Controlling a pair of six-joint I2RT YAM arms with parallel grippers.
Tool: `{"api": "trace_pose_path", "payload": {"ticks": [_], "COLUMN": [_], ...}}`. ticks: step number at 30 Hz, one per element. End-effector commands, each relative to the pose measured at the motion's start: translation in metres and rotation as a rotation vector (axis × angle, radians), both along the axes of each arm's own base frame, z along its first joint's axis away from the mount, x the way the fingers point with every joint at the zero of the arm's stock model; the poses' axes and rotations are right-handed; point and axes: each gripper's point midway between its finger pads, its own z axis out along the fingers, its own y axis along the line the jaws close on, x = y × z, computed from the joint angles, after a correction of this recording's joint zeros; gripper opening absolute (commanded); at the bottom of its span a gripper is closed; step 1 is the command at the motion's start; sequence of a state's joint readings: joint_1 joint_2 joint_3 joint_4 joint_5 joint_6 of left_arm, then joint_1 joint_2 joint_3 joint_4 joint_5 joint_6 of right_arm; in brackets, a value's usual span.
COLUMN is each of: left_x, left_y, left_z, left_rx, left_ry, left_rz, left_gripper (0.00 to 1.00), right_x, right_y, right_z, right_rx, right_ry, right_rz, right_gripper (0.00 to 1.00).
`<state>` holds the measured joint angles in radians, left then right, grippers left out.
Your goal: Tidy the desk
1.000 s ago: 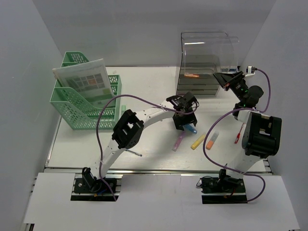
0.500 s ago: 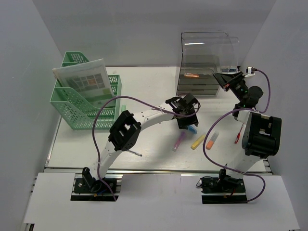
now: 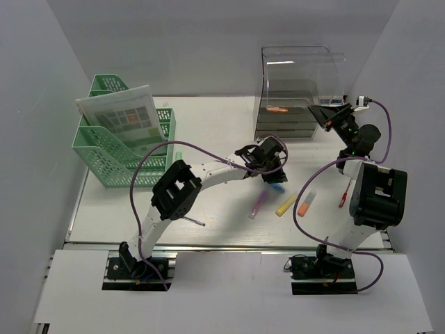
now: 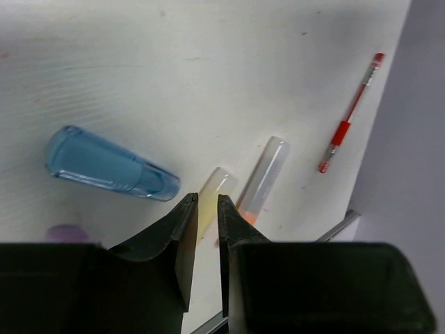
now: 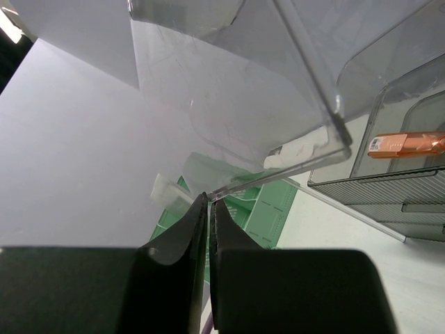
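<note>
On the white desk (image 3: pixel 215 125) lie a blue highlighter (image 3: pixel 277 186) (image 4: pixel 111 163), a purple one (image 3: pixel 258 204), a yellow one (image 3: pixel 286 204) (image 4: pixel 215 184), an orange one (image 3: pixel 306 202) (image 4: pixel 264 177) and a red pen (image 3: pixel 343 197) (image 4: pixel 348 118). My left gripper (image 3: pixel 270 167) (image 4: pixel 206 202) hovers just behind the blue highlighter. Only a narrow gap separates its jaws, and nothing is in it. My right gripper (image 3: pixel 325 113) (image 5: pixel 208 197) is shut on the front edge of the raised clear lid (image 3: pixel 299 69) (image 5: pixel 229 90) of the drawer organizer (image 3: pixel 285 122). Another orange highlighter (image 3: pixel 278 109) (image 5: pixel 407 144) lies inside.
Green mesh file racks (image 3: pixel 118 149) (image 5: pixel 264 202) holding a printed booklet (image 3: pixel 122 118) stand at the back left. Pale grey walls close in the desk on three sides. A silver rail (image 3: pixel 222 245) runs along the front edge.
My left gripper has drawn back from the blue highlighter, which stays on the desk, and its jaws have narrowed. The right arm has not moved.
</note>
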<state>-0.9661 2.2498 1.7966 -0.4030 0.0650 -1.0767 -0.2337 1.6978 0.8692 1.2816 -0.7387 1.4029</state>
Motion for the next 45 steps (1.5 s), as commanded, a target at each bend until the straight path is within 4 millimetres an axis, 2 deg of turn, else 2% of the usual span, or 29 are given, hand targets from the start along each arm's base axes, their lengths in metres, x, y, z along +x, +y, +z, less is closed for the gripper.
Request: {"api": "trace_pose_path", "payload": {"ticks": [1, 4, 9, 10, 16, 26, 30, 31, 33, 36, 37, 42, 45], "left_x": [0.005, 0.007, 0.003, 0.004, 0.008, 0.002, 0.001, 0.001, -0.002, 0.0, 0.006, 0.004, 0.012], "left_y": [-0.023, -0.027, -0.025, -0.026, -0.012, 0.002, 0.019, 0.021, 0.033, 0.044, 0.054, 0.08, 0.102], "left_z": [0.041, 0.034, 0.005, 0.008, -0.006, -0.028, -0.036, -0.03, -0.035, -0.026, -0.026, -0.029, -0.031], "left_rx": [-0.132, -0.131, -0.083, -0.092, -0.061, 0.003, 0.035, 0.032, 0.066, 0.069, 0.088, 0.174, 0.228], "left_ry": [-0.056, -0.041, 0.003, -0.002, 0.014, 0.048, 0.055, 0.046, 0.044, 0.026, 0.007, 0.007, 0.001], "left_rz": [-0.017, -0.01, -0.019, -0.019, 0.005, 0.027, 0.052, 0.054, 0.068, 0.084, 0.113, 0.144, 0.188], "left_gripper": [0.29, 0.29, 0.29, 0.3, 0.29, 0.3, 0.29, 0.3, 0.3, 0.3, 0.3, 0.3, 0.29], "right_x": [-0.016, -0.016, -0.015, -0.015, -0.016, -0.016, -0.017, -0.016, -0.017, -0.016, -0.016, -0.018, -0.019], "right_y": [0.0, 0.0, 0.0, -0.001, 0.0, 0.001, 0.0, 0.0, 0.0, 0.0, 0.001, 0.001, 0.0], "right_z": [0.041, 0.04, 0.042, 0.042, 0.039, 0.039, 0.04, 0.039, 0.039, 0.039, 0.039, 0.04, 0.04], "right_rx": [-0.059, -0.061, -0.061, -0.06, -0.06, -0.059, -0.06, -0.059, -0.06, -0.06, -0.059, -0.061, -0.06], "right_ry": [-0.196, -0.195, -0.197, -0.197, -0.192, -0.192, -0.195, -0.193, -0.193, -0.193, -0.192, -0.196, -0.195], "right_rz": [-0.026, -0.026, -0.024, -0.026, -0.025, -0.024, -0.026, -0.027, -0.027, -0.026, -0.024, -0.024, -0.025], "right_gripper": [0.04, 0.04, 0.05, 0.05, 0.04, 0.05, 0.04, 0.04, 0.04, 0.04, 0.04, 0.04, 0.04]}}
